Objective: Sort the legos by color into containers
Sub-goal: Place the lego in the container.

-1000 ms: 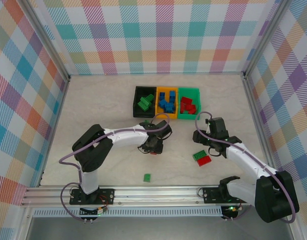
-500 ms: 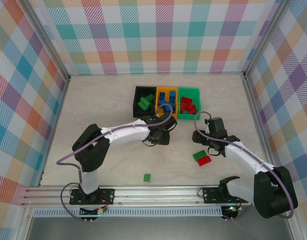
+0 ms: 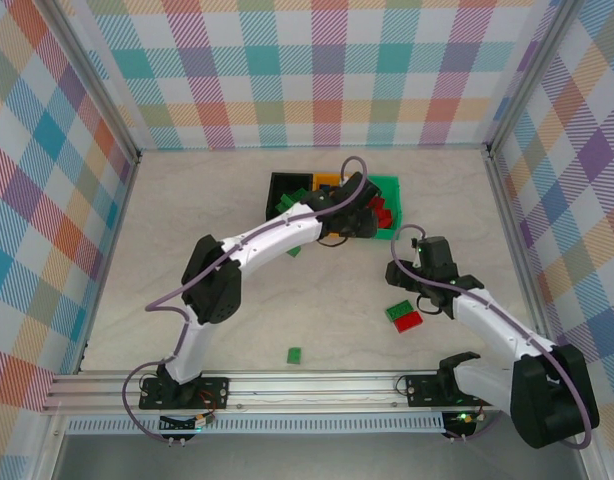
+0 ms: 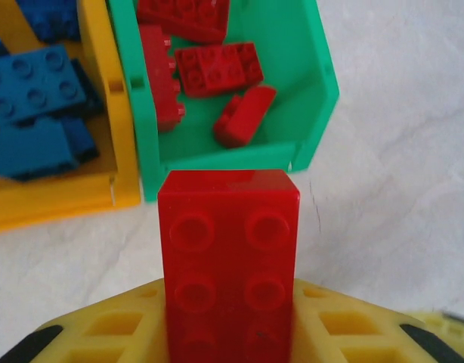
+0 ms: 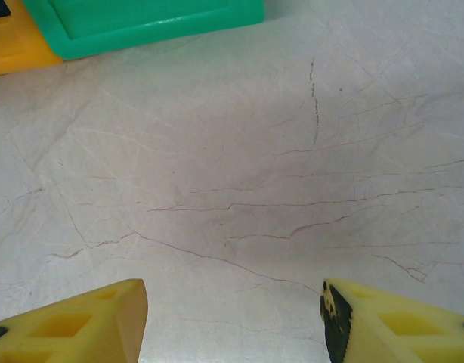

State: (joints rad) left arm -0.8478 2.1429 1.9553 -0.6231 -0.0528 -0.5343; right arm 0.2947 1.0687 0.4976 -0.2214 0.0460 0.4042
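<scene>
Newbie: grip check pls, what's your left gripper (image 4: 230,333) doing rn?

Me: it's clamped on a red lego (image 4: 228,249). Studs face the wrist cam, and it sticks up out of my yellow fingers (image 4: 103,325) at the bottom centre of that frame. The green bin (image 4: 323,87) sits right above it in the picture, upper middle, with several red legos (image 4: 217,66) lying inside. The orange bin (image 4: 122,113) is joined on at the upper left, with blue legos (image 4: 35,87) in it.

Newbie: and the right one?

Me: my right gripper (image 5: 232,302) has its jaws spread wide over the pale table (image 5: 239,189). A corner of the green bin peeks in at the top left of its wrist view.

Newbie: where's the rest of the stuff?

Me: going by the overhead cam, my left arm (image 3: 277,238) reaches to the bins in the upper middle. The black bin (image 3: 274,190) is at the left end of the row and has green legos (image 3: 287,207) in it. On the table, a green lego (image 3: 397,309) touches a red one (image 3: 409,321) right of centre, near my right gripper. A lone green lego (image 3: 294,354) lies low in the middle, well apart from both grippers
</scene>
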